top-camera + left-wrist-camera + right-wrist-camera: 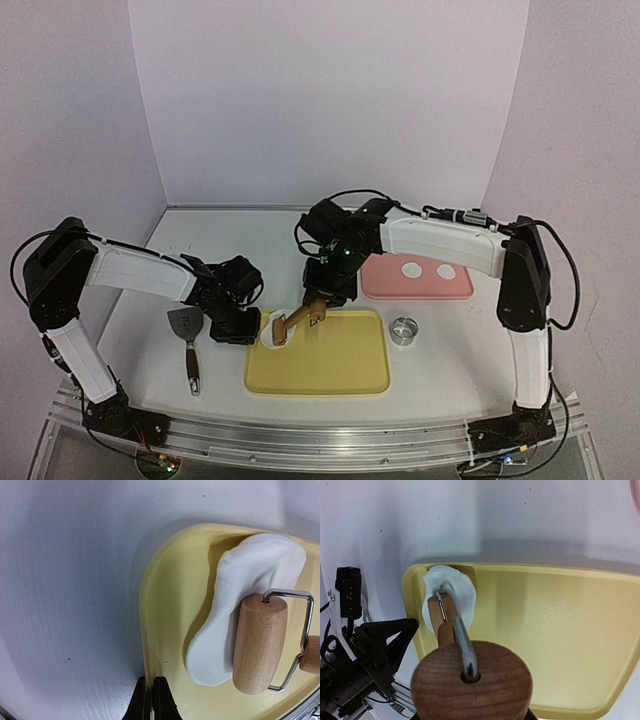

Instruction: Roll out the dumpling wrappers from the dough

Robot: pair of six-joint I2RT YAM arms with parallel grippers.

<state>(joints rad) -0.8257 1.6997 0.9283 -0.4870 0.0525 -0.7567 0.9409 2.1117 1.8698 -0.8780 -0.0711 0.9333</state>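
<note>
My right jaws clamp the rolling pin (260, 642), its roller on the dough (260, 565); my left jaws sit together at the edge of the tray (170, 610).

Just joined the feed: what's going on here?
The right hand holds the rolling pin by its handle, with the roller resting on the white dough in a corner of the yellow tray. The left hand, shut and empty, sits at that tray's rim. Two dumpling wrappers lie on the pink tray.
</note>
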